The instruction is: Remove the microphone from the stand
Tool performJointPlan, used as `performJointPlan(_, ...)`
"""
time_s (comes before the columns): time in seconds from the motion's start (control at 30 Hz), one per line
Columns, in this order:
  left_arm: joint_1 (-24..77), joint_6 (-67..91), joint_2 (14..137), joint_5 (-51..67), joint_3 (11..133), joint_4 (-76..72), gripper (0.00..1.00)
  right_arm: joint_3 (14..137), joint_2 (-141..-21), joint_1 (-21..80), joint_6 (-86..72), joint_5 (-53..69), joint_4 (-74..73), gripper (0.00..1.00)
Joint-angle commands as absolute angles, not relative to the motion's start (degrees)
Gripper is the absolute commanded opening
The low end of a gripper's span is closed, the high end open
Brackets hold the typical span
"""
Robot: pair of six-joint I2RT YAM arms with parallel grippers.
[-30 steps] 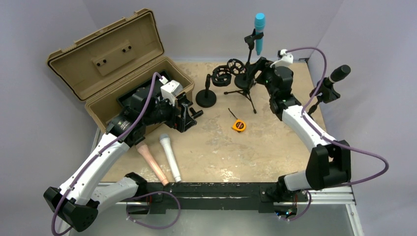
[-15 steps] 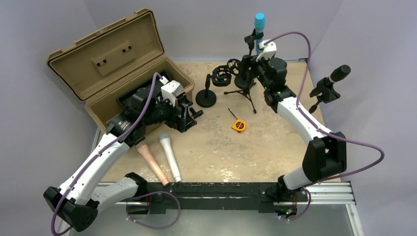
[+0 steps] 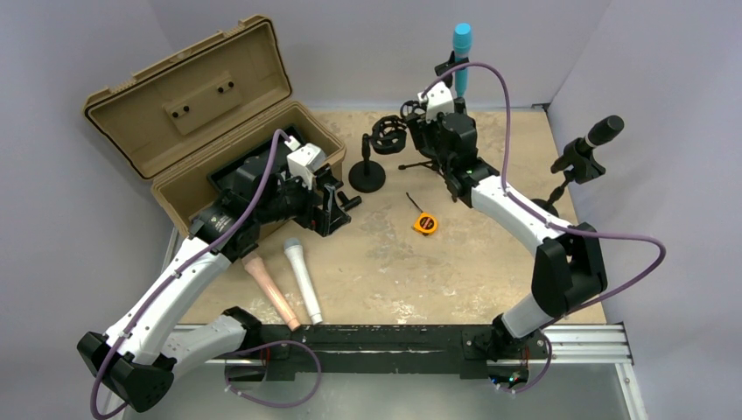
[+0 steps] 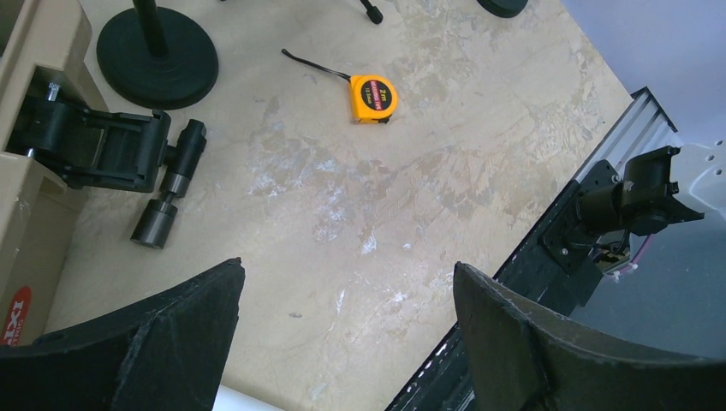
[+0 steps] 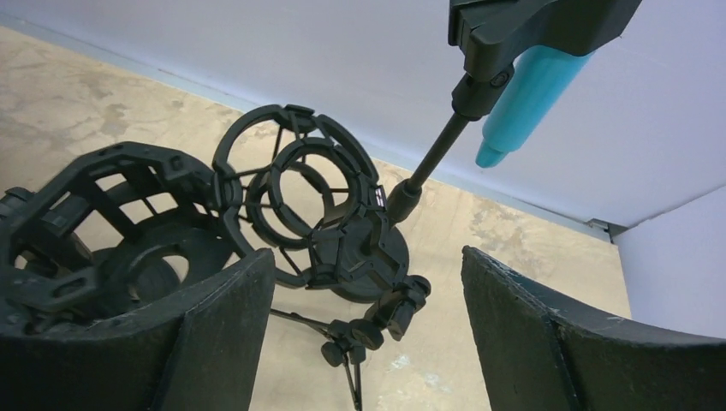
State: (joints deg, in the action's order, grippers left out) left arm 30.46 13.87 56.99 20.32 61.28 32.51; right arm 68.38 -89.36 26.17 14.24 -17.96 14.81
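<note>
Open tan case [image 3: 188, 96] at left. Left gripper [image 4: 347, 270]: jaws wide, empty, over the counter [image 3: 394, 262]. Shock mounts [image 5: 295, 184] sit just before the right gripper [image 5: 364, 257], jaws wide (nothing held). Blue microphone [image 5: 526, 94] is upright in the stand clip [image 5: 531, 30], beyond. Right arm has swung leftward since a second ago.

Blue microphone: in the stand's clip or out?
In. The blue microphone stands upright, gripped by the black clip atop its stand; the right wrist view shows the clip around it.

log | tape meas. [image 4: 374, 98]: "2m" | red sticker [image 4: 17, 310] on case [image 4: 34, 223]: cut off, unreadable
</note>
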Motion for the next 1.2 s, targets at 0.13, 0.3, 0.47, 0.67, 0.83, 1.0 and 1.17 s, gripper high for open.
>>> performJointPlan(0.13, 30.78, 12.57, 56.44, 20.30, 63.11, 31.90, 0.89, 70.64, -91.13, 26.06, 15.57, -18.44, 16.49, 0.75)
performJointPlan(0.3, 30.81, 12.61, 56.66, 20.37, 63.02, 31.74, 0.89, 70.25, -88.17, 26.02, 8.45, -18.67, 18.19, 0.76)
performJointPlan(0.47, 30.78, 12.59, 57.06, 20.57, 63.04, 31.71, 0.89, 72.38, -84.49, 25.61, -0.22, -21.27, 16.35, 0.77)
performJointPlan(0.67, 30.83, 12.17, 56.91, 20.08, 62.86, 31.68, 0.89, 78.43, -82.58, 17.87, -8.58, -14.04, 12.52, 0.78)
performJointPlan(0.83, 30.81, 11.94, 56.05, 19.77, 62.24, 30.81, 0.89, 85.19, -84.28, 14.15, -8.41, -10.44, 11.37, 0.78)
performJointPlan(1.0, 30.78, 11.73, 55.72, 19.71, 61.98, 30.43, 0.89, 93.26, -89.11, 14.02, -3.23, -10.56, 12.08, 0.79)
performJointPlan(1.17, 30.97, 11.50, 55.40, 18.96, 61.88, 30.47, 0.89, 101.15, -96.07, 13.26, 1.43, -10.69, 12.28, 0.80)
